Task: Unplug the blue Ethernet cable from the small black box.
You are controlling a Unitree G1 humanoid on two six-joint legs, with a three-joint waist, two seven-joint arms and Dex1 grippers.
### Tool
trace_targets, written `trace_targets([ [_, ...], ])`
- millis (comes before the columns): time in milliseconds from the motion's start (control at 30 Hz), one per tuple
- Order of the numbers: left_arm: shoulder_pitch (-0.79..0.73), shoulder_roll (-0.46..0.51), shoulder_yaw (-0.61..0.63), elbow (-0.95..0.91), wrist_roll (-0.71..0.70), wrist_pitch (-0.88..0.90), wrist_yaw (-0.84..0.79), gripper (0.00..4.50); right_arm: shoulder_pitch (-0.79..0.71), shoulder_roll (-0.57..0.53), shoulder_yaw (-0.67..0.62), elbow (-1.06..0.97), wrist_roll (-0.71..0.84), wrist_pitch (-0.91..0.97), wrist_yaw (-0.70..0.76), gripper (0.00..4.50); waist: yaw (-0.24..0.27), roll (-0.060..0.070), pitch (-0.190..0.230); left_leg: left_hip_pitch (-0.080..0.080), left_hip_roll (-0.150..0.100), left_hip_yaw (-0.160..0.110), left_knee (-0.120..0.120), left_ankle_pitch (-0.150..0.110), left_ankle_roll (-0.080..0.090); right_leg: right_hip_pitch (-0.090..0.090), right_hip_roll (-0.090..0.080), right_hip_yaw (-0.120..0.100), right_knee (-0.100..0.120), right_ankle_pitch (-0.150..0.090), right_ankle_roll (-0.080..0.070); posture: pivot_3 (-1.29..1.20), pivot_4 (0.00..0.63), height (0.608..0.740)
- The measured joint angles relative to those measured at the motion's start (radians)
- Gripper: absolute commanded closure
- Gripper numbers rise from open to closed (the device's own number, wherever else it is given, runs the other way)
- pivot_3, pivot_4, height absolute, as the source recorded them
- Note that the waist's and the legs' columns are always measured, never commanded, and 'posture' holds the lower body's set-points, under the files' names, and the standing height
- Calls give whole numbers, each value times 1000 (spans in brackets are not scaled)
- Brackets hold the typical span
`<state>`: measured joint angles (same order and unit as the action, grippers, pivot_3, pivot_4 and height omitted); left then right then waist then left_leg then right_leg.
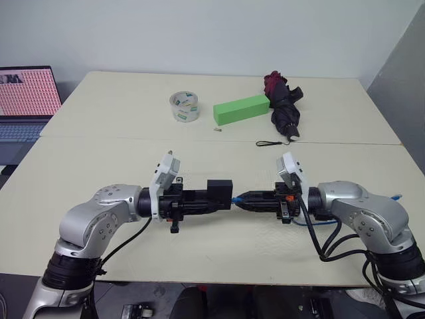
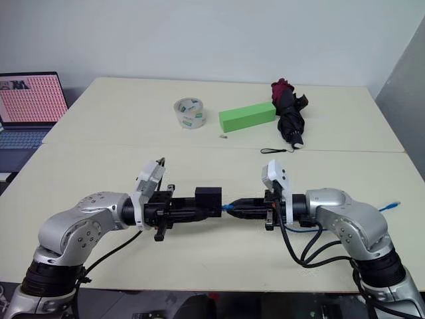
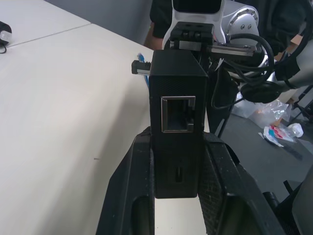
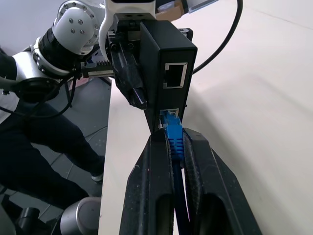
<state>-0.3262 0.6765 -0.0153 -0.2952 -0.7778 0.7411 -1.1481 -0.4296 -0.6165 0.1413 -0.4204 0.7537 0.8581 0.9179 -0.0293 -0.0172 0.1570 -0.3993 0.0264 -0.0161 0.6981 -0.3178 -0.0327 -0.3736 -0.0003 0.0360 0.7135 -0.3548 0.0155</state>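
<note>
Here we see the left gripper (image 1: 214, 197) with its fingers clamped on the small black box (image 1: 220, 193), bracing it above the table (image 1: 199, 159). Opposite, the right gripper (image 4: 178, 147) pinches the blue Ethernet cable (image 4: 174, 139) just behind its plug, apparently still seated in the box's port, ready for a straight pull.

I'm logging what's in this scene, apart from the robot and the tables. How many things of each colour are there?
Black: 1, the small black box
Blue: 1, the blue Ethernet cable
Green: 1, the green block
Clear: 1, the tape roll
Black and maroon: 1, the folded umbrella
Grey: 1, the laptop
Total: 6
</note>
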Motion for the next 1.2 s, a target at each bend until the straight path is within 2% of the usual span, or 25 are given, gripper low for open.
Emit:
trace_targets([
  [33,0,0,0,-7,0,-4,0,3725,-1,-7,0,0,-7,0,7,3160,0,0,0,0,0,0,0,0,0,0,0,0,0,0,0,0,150,740],
  [67,0,0,0,-9,0,-5,0,3725,-1,-7,0,0,-5,1,10,3122,0,0,0,0,0,0,0,0,0,0,0,0,0,0,0,0,150,740],
  [233,1,0,0,-9,0,-7,0,3725,-2,10,-10,0,47,36,0,3122,0,0,0,0,0,0,0,0,0,0,0,0,0,0,0,0,150,740],
  [600,2,0,-3,-9,3,-8,0,3725,-13,24,-7,0,44,39,-16,3122,0,0,0,0,0,0,0,0,0,0,0,0,0,0,0,0,150,740],
  [833,6,-3,-6,-8,6,-8,0,3725,-13,19,1,0,21,29,-3,4421,0,0,0,0,0,0,0,-1,3,0,0,0,0,0,0,0,150,740],
  [1200,8,-3,-11,-9,7,-11,-5,3725,-14,12,3,2,12,27,21,4421,0,0,0,0,0,0,0,-2,3,0,0,0,0,0,0,0,150,740],
])
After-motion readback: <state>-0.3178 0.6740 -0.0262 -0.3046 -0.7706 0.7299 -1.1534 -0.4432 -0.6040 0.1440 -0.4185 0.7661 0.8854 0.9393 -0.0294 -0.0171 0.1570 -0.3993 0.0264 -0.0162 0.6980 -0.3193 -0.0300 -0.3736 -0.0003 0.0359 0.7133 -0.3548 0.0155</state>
